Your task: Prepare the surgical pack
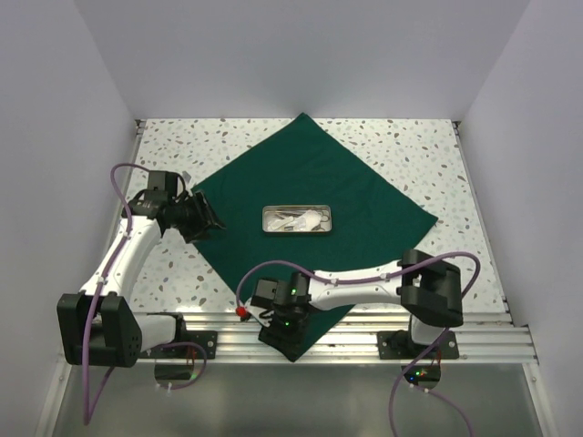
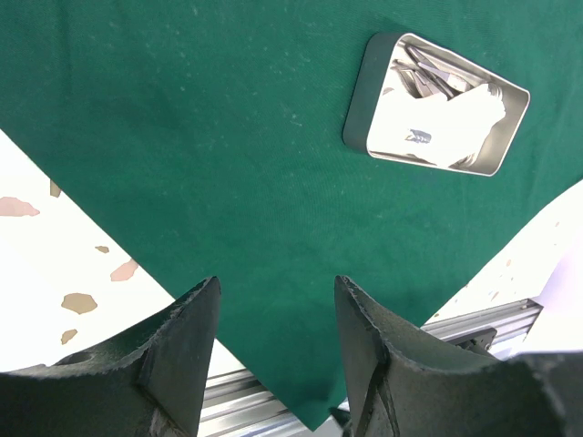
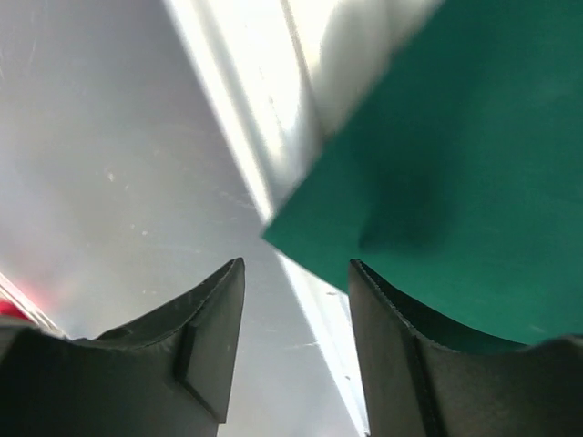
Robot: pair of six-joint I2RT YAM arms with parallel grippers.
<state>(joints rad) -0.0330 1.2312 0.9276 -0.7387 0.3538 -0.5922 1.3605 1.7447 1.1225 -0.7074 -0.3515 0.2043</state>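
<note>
Green drape (image 1: pixel 310 173) spread flat on tabletop (image 1: pixel 414 146), left claw (image 2: pixel 273 305) released over its left corner, right claw (image 3: pixel 296 282) released beside its near corner

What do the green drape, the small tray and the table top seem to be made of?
The drape looks like cloth, matte dark green: it lies soft, with faint creases and no shine. The tray seems to be steel or a similar metal, with a reflective wall. The table top looks like speckled terrazzo or laminate imitating it; the pictures cannot settle which.
</note>
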